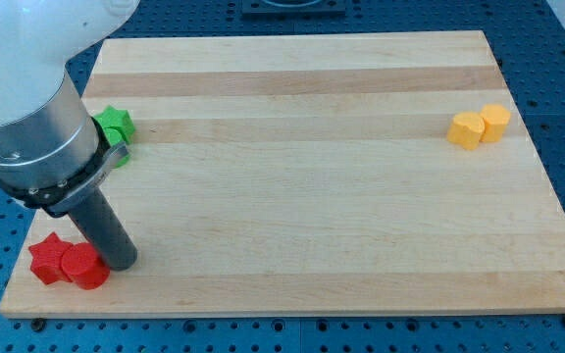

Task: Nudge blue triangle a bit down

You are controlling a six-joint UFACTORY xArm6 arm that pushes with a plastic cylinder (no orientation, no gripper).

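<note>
No blue triangle shows anywhere in the camera view; it may be hidden behind the arm at the view's left. My tip [120,265] rests on the board near the bottom left corner. It touches or nearly touches the right side of a red cylinder [85,268]. A red star [47,258] sits just left of that cylinder, against it.
The arm's grey and white body covers the view's upper left. A green star [116,122] peeks out beside it, with another green piece [119,155] just below. Two yellow blocks [466,130] [496,121] sit together at the board's right. The wooden board [302,196] lies on a blue perforated table.
</note>
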